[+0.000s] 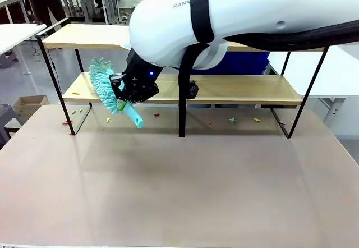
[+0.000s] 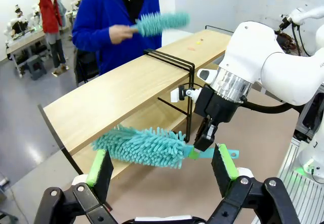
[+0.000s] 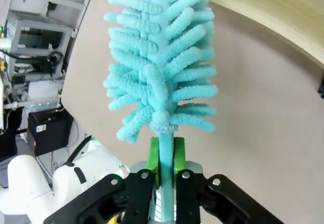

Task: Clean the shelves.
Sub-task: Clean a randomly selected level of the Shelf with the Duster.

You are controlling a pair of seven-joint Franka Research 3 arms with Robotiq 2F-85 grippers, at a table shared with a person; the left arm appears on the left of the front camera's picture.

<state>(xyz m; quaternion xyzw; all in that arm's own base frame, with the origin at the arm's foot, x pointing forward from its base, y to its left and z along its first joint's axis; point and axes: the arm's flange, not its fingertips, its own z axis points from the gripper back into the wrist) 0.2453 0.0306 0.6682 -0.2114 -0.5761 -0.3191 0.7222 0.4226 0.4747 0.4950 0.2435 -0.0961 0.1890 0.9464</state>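
Find the left pincer (image 2: 162,153) spread wide and empty, parked short of the rack, presumably to leave the working arm room. Find the right pincer (image 1: 132,86) clamped narrow on the handle of the turquoise duster (image 1: 102,82), gripped just below the head for stiff control. Note head at 10 o'clock from the grip and handle tail at 5 o'clock: tilted to lay the fibres along the left end of the lower board. Contact not confirmable. Locate the shelves (image 1: 235,89) at 12 o'clock on the worktop (image 1: 179,192), with the black centre post (image 1: 182,113) just right of the grip. Note coloured scraps (image 1: 231,120) on the worktop under the rack, at 3 o'clock from the post. Across the rack, observe a person's hand (image 2: 119,33) raising a second duster (image 2: 162,22) above the upper board.
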